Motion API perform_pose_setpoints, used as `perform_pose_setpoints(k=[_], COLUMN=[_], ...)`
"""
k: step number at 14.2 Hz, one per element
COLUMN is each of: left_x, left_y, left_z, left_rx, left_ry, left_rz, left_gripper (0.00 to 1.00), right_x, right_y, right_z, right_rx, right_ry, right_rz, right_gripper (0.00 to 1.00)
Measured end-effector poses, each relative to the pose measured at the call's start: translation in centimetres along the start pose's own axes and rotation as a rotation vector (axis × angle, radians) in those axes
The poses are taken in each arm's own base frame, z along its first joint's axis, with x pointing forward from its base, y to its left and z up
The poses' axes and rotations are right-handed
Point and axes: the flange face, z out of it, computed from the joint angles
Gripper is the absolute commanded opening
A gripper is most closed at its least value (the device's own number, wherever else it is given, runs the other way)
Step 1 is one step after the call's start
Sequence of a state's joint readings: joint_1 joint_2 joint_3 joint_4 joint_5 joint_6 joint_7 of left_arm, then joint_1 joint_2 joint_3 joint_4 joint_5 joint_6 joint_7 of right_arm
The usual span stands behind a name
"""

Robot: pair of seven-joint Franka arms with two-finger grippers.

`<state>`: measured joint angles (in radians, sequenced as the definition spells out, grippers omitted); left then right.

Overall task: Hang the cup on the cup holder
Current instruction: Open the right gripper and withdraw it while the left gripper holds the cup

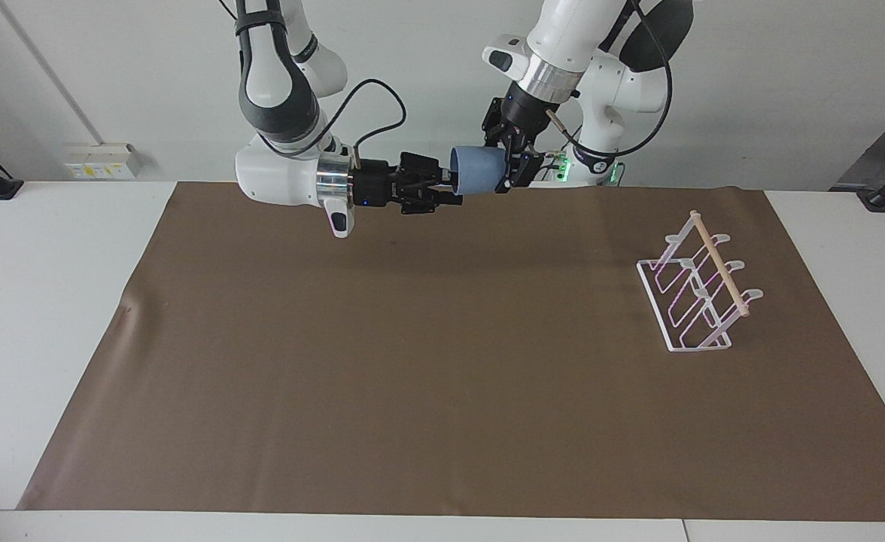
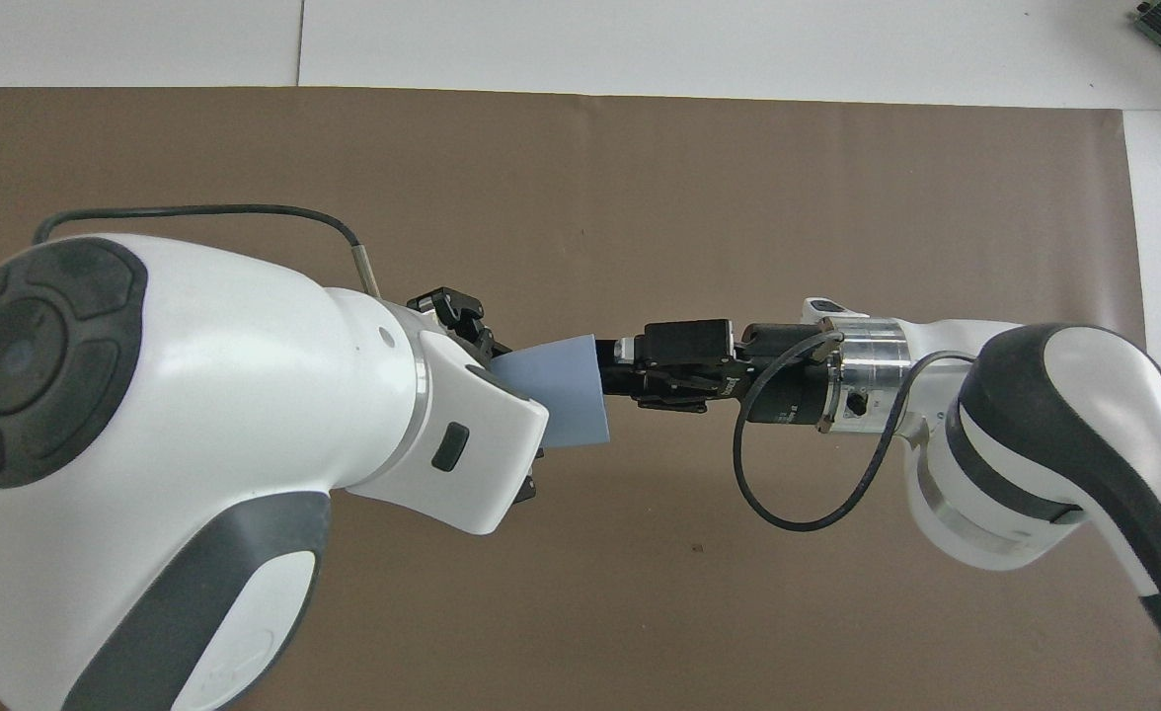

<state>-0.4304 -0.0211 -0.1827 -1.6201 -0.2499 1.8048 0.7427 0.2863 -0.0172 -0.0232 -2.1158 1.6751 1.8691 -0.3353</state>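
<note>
The light-blue cup (image 1: 476, 170) (image 2: 563, 393) hangs on its side above the mat's robot-side edge, with its wide mouth toward the right arm. My left gripper (image 1: 512, 167) comes down from above and is shut on the cup's body near the base. My right gripper (image 1: 445, 183) (image 2: 622, 371) lies level at the cup's mouth, its fingers open around the rim. The white wire cup holder (image 1: 694, 295) with its wooden dowel stands on the mat toward the left arm's end. In the overhead view the left arm hides it.
A brown mat (image 1: 412, 361) covers most of the white table (image 1: 36, 301). A black cable (image 2: 788, 494) loops below the right wrist. The left arm's bulky wrist (image 2: 245, 415) blocks much of the overhead view.
</note>
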Motion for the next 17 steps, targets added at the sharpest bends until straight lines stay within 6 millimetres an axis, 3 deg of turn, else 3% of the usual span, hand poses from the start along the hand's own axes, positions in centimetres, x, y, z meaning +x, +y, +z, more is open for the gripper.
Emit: perform_pose_setpoints(k=[3, 9, 13, 17], left_x=[-1.3, -5.7, -9.5, -11.8], left_y=[-1.0, -1.4, -1.6, -2.8], left_z=[0.2, 1.5, 3.0, 3.4], left_rx=[-0.008, 0.012, 0.086, 0.237], left_ry=[-0.019, -0.243, -0.399, -0.601], left_rz=[-0.03, -0.042, -0.039, 0.001], left_gripper=[0.0, 0.0, 0.0, 0.0], right_x=[0.6, 3.0, 4.4, 5.2], right_y=[0.4, 0.9, 1.1, 1.3], right_z=[-2.0, -8.9, -11.3, -12.7], right_rx=[-0.111, -0.525, -0.868, -1.146], right_ry=[-0.004, 0.041, 0.123, 0.158], right_rz=[-0.044, -0.204, -0.297, -0.361], right_gripper=[1.0, 1.0, 1.0, 1.0])
